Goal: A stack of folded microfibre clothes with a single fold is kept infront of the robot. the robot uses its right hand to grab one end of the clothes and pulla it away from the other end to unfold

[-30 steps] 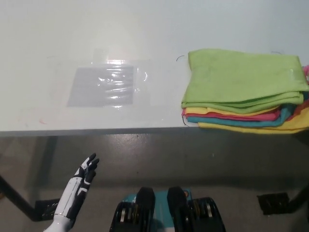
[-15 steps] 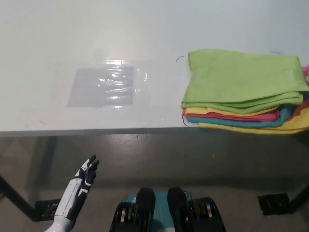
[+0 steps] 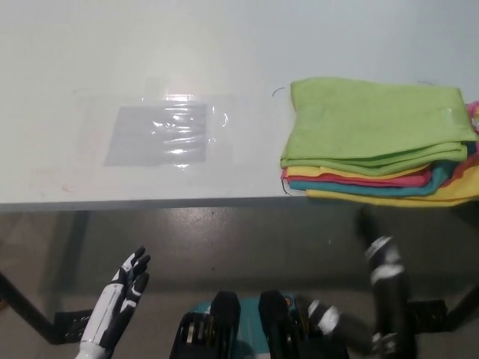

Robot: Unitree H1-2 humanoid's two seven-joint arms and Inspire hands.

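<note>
A stack of folded microfibre cloths (image 3: 378,142) lies at the table's right front edge. A green cloth (image 3: 374,120) is on top, with yellow, pink and teal layers under it. My black right hand (image 3: 370,224) rises from the bottom right, blurred, below the table edge and just under the stack, touching nothing. My white left hand (image 3: 126,283) rests low at the lower left, below the table, open and holding nothing.
The white table (image 3: 150,45) fills the upper picture; its front edge runs across at mid height. A shiny clear rectangle (image 3: 161,134) is stuck flat on the table left of the stack. Table legs and grey floor show below.
My right arm has come into view from the bottom right, rising toward the table edge under the stack. The left hand has sunk a little. The cloths have not moved.
</note>
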